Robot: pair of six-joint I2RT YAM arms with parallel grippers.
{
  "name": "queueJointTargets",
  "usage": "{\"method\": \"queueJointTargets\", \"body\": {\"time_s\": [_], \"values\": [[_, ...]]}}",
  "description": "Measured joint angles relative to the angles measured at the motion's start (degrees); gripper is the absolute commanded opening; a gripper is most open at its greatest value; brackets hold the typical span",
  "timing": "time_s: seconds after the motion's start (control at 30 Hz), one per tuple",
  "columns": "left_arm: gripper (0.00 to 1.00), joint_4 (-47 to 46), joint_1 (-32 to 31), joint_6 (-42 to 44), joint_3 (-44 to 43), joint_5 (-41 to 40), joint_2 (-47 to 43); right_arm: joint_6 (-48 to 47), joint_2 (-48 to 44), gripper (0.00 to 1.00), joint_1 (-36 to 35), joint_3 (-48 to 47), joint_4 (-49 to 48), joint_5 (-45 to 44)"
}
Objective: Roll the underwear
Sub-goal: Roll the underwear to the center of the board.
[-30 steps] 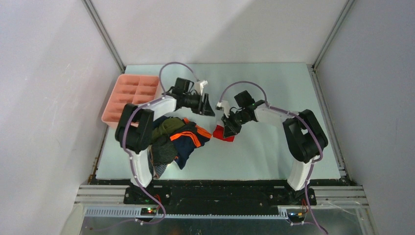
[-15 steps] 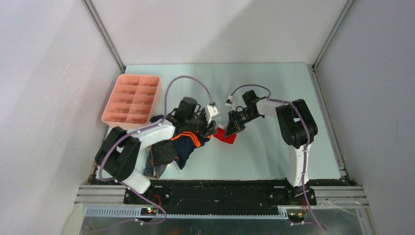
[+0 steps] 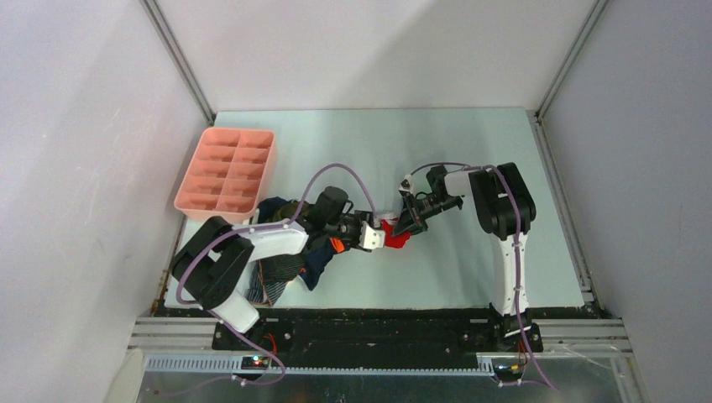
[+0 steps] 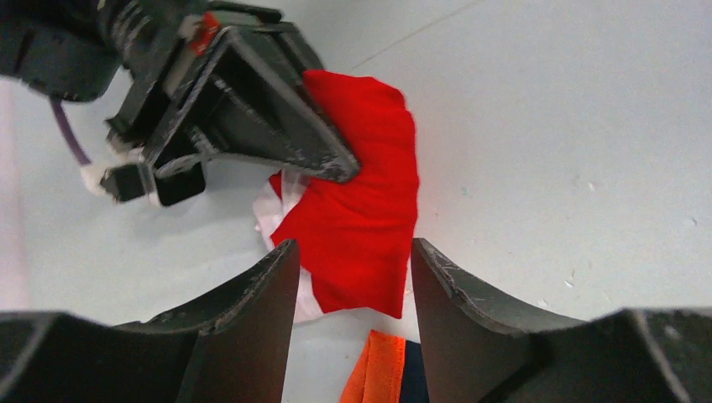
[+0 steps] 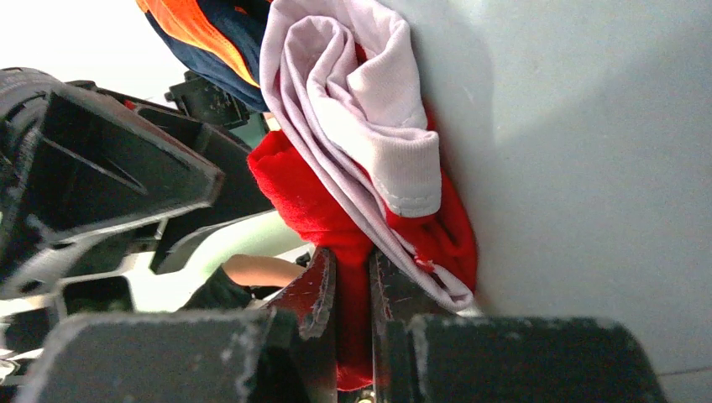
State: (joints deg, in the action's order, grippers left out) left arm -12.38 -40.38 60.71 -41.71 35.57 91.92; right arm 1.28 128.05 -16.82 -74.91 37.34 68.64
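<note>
The red underwear (image 4: 361, 193) with its white band lay on the table (image 3: 470, 143) near the middle, just right of the pile of other underwear (image 3: 281, 264). My right gripper (image 5: 353, 269) pinched its red cloth between fingers almost pressed together. My left gripper (image 4: 353, 248) held its fingers spread, one on each side of its left end. The pink tray (image 3: 225, 168) stood far left, apart

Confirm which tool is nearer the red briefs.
Right. The right tool is shut on the red briefs; the left tool is open, its fingers straddling them without a grip.
</note>
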Motion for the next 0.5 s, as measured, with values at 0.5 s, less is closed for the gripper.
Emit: {"method": "queueJointTargets", "body": {"time_s": [0.5], "values": [[0.59,11.58,-1.9,20.44,-0.59,0.72,0.87,-5.49,-0.15,0.0,-2.86,-7.1,8.59,-6.16]]}}
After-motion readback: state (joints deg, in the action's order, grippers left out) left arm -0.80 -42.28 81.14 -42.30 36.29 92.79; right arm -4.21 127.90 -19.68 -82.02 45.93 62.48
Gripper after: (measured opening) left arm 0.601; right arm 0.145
